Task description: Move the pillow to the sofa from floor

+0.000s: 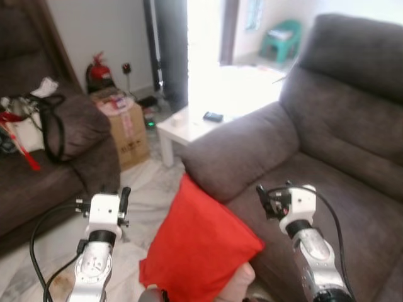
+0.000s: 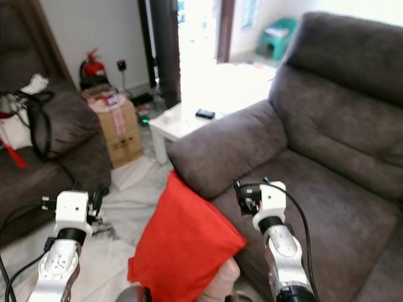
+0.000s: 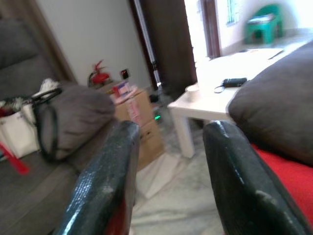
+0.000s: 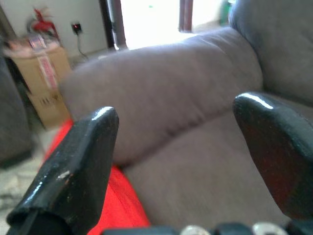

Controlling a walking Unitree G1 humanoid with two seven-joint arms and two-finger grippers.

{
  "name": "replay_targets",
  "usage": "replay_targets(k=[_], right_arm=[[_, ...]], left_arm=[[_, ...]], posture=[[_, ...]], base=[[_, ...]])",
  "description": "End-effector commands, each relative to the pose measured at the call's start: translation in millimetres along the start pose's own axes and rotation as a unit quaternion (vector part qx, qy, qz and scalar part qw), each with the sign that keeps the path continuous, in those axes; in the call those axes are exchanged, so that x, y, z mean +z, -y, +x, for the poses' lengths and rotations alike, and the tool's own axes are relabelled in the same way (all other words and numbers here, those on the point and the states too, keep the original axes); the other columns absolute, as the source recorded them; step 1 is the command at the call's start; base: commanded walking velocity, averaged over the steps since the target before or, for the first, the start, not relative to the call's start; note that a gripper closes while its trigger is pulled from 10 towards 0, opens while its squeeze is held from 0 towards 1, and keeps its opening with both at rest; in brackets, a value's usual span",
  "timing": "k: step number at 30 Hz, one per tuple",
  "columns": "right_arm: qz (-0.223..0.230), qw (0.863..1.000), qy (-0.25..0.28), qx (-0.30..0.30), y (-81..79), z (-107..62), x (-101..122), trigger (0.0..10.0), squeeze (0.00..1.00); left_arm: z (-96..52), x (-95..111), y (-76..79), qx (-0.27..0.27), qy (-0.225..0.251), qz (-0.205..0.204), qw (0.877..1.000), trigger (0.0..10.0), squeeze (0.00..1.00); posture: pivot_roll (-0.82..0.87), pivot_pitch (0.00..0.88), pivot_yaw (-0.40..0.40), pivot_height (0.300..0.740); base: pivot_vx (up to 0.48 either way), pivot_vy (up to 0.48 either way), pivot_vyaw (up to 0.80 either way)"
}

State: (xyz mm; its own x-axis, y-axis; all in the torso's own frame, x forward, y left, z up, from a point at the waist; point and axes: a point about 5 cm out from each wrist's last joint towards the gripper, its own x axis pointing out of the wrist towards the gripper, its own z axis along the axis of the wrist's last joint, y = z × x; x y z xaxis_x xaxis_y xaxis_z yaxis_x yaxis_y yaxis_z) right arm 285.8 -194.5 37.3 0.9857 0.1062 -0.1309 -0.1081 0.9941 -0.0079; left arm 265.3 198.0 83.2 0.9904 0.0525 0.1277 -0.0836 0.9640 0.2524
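Before the robot, the grey sofa [image 1: 327, 157] spreads rightward; the red pillow [image 1: 198, 242] leans against its front edge, long axis tilted upward. Between both wide-open, empty grippers, it lies nearer the right gripper [image 4: 181, 147] than the left gripper [image 3: 168, 171].

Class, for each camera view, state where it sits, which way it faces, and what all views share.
Left and right eye views: head, looking down at both silver arms and the grey fabric sofa.
Left wrist view: along the left gripper, jaws apart, toward the white low table.
Right wrist view: along the right gripper, jaws apart, toward the sofa's armrest.
Shared: the red square pillow.
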Motion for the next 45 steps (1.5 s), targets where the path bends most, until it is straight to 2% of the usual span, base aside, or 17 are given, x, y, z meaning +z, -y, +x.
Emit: replay_targets(k=[1, 10, 12, 26, 31, 42, 45], right_arm=[[-0.006, 1.000, 0.010, 0.007, -1.2, 6.6, 8.1, 10.0, 0.00], [-0.007, 1.000, 0.006, 0.012, -2.2, 6.9, 7.4, 10.0, 0.00], [-0.019, 1.000, 0.006, 0.020, -3.6, 6.6, 7.1, 10.0, 0.00], [-0.019, 0.999, 0.006, 0.032, -7.7, 6.2, 6.0, 10.0, 0.00], [-0.015, 0.999, 0.002, 0.030, -8.3, 6.7, 4.7, 10.0, 0.00], [0.005, 1.000, -0.004, -0.001, -1.3, 6.3, 2.1, 10.0, 0.00], [0.030, 0.999, -0.011, -0.038, 7.5, 5.3, -0.8, 10.0, 0.00]], left_arm=[[-6.4, -7.6, 0.0, 0.002, -0.019, -0.005, 1.000, 10.0, 0.00], [-6.2, -8.3, 1.1, -0.003, -0.021, -0.007, 1.000, 10.0, 0.00], [-6.6, -8.6, 1.7, -0.003, -0.022, -0.008, 1.000, 10.0, 0.00], [-6.6, -10.2, 3.2, -0.011, -0.026, -0.009, 1.000, 10.0, 0.00], [-7.0, -11.0, 6.0, -0.020, -0.028, -0.013, 0.999, 10.0, 0.00], [-8.6, -11.1, 8.9, -0.032, -0.027, -0.020, 0.999, 10.0, 0.00], [-9.1, -12.2, 5.5, -0.027, -0.030, -0.016, 0.999, 10.0, 0.00]], posture=[[0.03, 0.000, 0.007, 0.643], [0.03, 0.000, 0.008, 0.643], [0.03, 0.000, 0.005, 0.643], [0.03, 0.000, 0.008, 0.643], [0.03, 0.000, 0.007, 0.643], [0.03, 0.000, 0.006, 0.643], [0.04, 0.000, 0.005, 0.643]], base=[[0.000, 0.000, 0.00], [0.000, 0.000, 0.00], [0.000, 0.000, 0.00], [0.000, 0.000, 0.75], [0.000, 0.000, 0.00], [0.000, 0.000, 0.00], [0.000, 0.000, 0.00]])
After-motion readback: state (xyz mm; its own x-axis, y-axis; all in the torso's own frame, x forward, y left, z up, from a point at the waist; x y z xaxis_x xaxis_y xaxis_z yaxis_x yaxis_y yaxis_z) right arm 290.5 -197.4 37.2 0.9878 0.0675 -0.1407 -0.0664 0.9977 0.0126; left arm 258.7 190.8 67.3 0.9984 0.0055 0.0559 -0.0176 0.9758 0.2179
